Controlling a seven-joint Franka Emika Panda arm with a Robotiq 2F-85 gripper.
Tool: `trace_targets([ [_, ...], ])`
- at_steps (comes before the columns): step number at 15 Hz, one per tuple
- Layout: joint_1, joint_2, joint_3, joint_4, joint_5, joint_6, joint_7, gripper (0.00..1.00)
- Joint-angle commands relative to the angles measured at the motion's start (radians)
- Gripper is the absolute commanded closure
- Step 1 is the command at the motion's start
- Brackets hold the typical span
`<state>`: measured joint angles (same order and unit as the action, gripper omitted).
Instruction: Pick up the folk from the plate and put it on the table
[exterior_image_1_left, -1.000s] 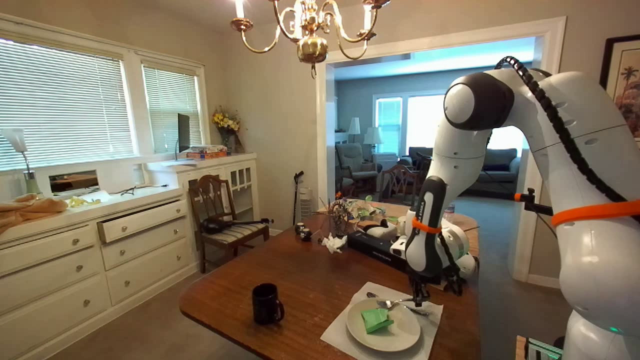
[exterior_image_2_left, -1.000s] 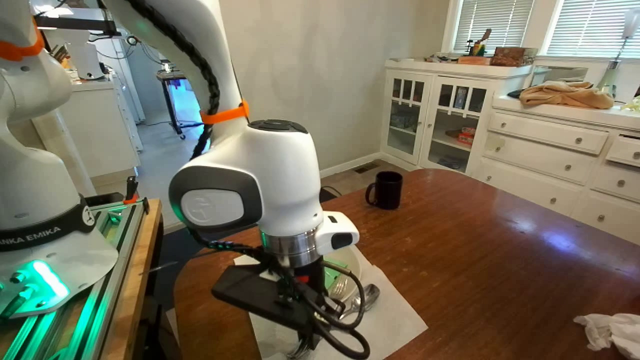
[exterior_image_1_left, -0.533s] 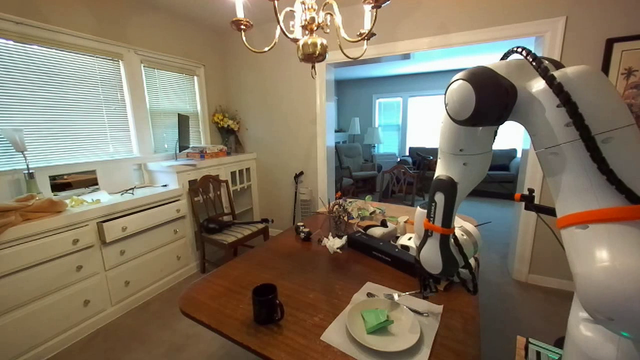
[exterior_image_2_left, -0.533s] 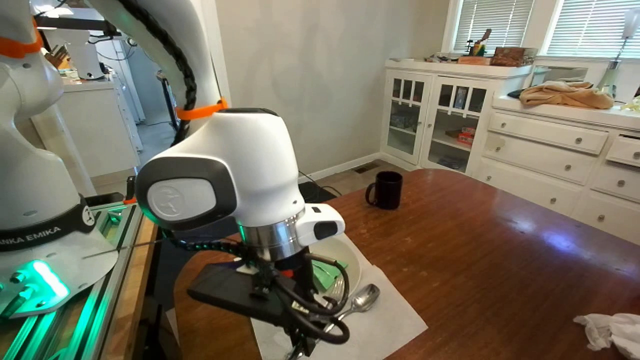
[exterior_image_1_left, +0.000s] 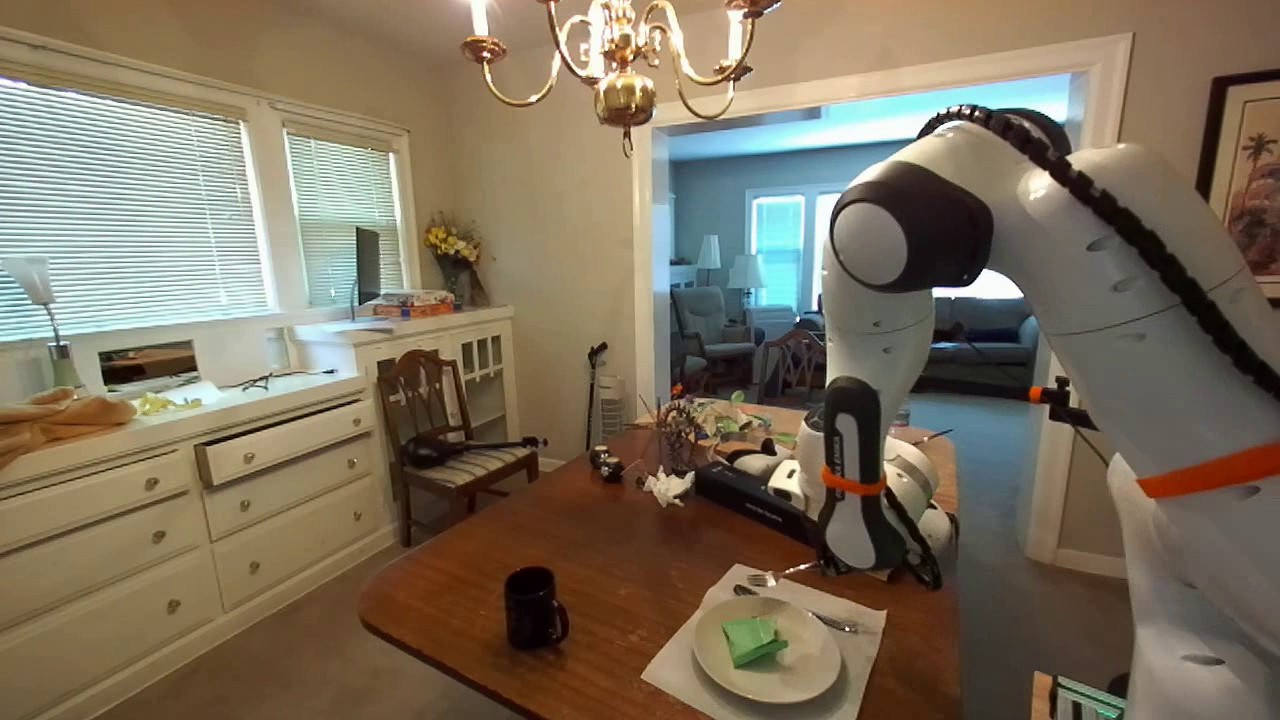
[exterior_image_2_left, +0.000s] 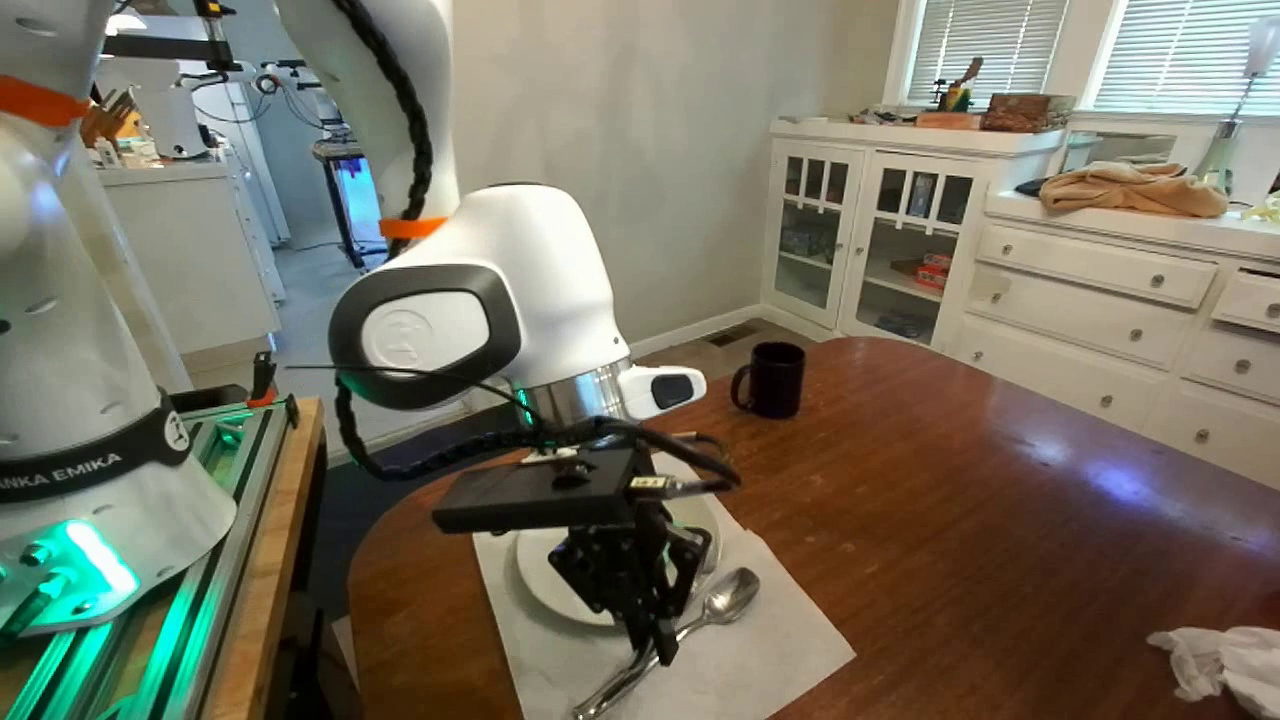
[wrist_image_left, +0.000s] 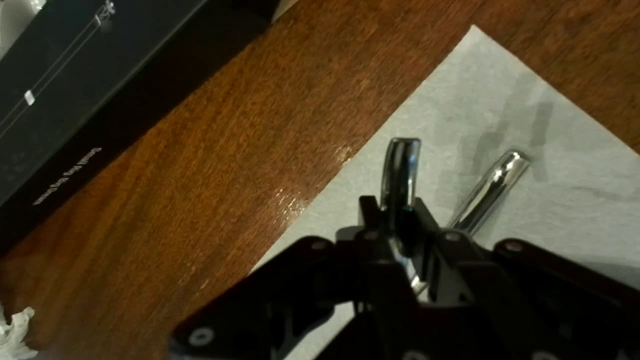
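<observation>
The fork (exterior_image_1_left: 768, 579) is a thin silvery piece held in the air, its tines past the plate's far rim near the corner of the white paper mat. In the wrist view its handle (wrist_image_left: 401, 170) sticks out between the jaws. My gripper (wrist_image_left: 395, 209) is shut on this handle. It also shows in both exterior views (exterior_image_1_left: 828, 565) (exterior_image_2_left: 655, 650); the fork is mostly hidden behind it in one of them. The white plate (exterior_image_1_left: 712, 668) holds the green folded piece (exterior_image_1_left: 752, 640) and also shows behind the gripper (exterior_image_2_left: 545, 582). The brown table (exterior_image_1_left: 590, 570) lies below.
A spoon (exterior_image_2_left: 730, 597) lies on the paper mat (exterior_image_2_left: 790, 655) beside the plate; its handle shows in the wrist view (wrist_image_left: 492, 190). A black mug (exterior_image_1_left: 533, 608) stands on the table. A long black box (exterior_image_1_left: 750, 500) and a crumpled tissue (exterior_image_1_left: 668, 486) lie farther back.
The fork, held in the gripper, has moved from over the plate's edge to beyond the rim, near the mat's corner. The wrist has turned and tilted. Plate, spoon and mug have not moved.
</observation>
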<state>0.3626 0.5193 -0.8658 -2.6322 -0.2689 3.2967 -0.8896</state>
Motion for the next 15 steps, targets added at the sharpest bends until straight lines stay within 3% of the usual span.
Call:
trace_targets([
  [1,0.254,0.180,-0.132,-0.011,0.079,0.053,0.096,0.96],
  [4,0.389,0.255,-0.191,-0.039,0.105,0.043,0.153,0.96],
  [7,0.478,0.306,-0.236,-0.067,0.104,0.024,0.197,0.96],
  [15,0.497,0.397,-0.214,-0.056,0.079,-0.008,0.257,0.96],
])
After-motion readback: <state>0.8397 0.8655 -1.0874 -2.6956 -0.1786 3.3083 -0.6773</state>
